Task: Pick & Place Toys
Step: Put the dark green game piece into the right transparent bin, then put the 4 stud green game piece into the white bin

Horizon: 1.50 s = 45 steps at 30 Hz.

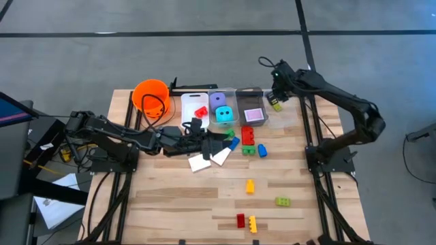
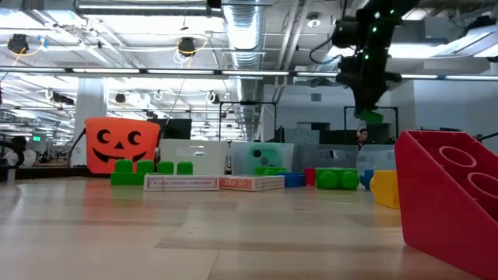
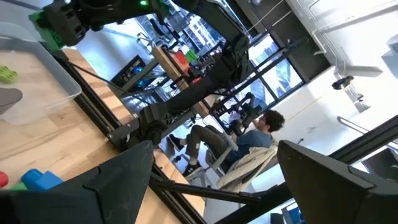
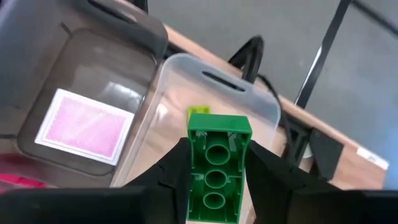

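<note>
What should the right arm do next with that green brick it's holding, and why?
Probably lower a little, then open. The right gripper is shut on the green brick and hangs over the clear bin at the row's end, where a yellow-green brick already lies. The left gripper waits open near the cards.

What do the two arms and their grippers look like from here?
Both the left arm and right arm are dark, jointed and matte, with black cables alongside. Green lights glow near the right gripper; its fingers are black, angular wedges.
</note>
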Each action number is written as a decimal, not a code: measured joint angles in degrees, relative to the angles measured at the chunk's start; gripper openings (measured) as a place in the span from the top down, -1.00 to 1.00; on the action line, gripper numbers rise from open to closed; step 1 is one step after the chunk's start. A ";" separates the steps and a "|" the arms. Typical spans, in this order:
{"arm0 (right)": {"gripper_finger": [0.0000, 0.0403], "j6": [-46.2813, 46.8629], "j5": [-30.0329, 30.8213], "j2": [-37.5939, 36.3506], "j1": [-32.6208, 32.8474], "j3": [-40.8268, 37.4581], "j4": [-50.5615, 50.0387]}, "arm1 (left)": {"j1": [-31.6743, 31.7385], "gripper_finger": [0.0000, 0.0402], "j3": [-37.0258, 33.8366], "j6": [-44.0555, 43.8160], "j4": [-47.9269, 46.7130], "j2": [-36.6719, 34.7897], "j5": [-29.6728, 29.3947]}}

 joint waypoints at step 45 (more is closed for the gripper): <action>-0.58 24.38 3.54 -25.14 33.97 -0.02 -6.69 | -0.87 -0.68 0.00 2.14 -0.07 0.00 0.02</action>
